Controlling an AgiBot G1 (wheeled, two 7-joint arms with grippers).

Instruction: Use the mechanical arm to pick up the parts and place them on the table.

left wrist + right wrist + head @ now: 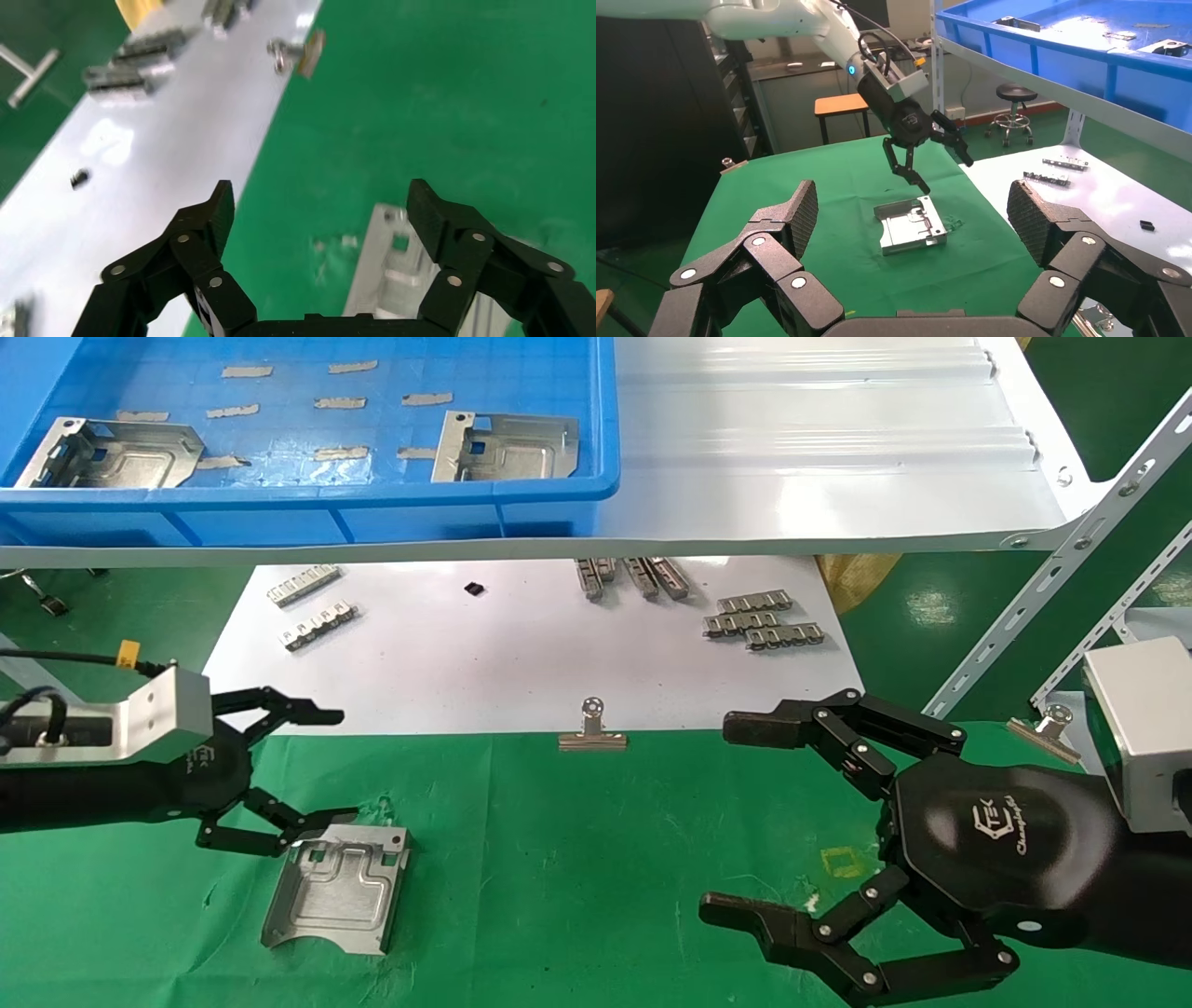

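One silvery part (337,887) lies flat on the green table (577,859), front left. My left gripper (335,766) hovers open just behind it, with its lower finger (317,822) close over the part's far edge and nothing between the fingers. The left wrist view shows the same part (393,274) under the open left gripper (320,203). Two more parts (112,453) (507,447) rest in the blue bin (372,514) on the shelf. My right gripper (722,817) stands open and empty at the front right. Its wrist view looks past the right gripper (912,203) at the part (910,226) and the left gripper (946,174).
A white sheet (521,654) behind the cloth carries toothed metal strips (764,619). A binder clip (592,728) stands at its front edge, another clip (1048,724) at the right. The glossy white shelf (819,477) overhangs the back. A slotted metal strut (1052,579) slants at the right.
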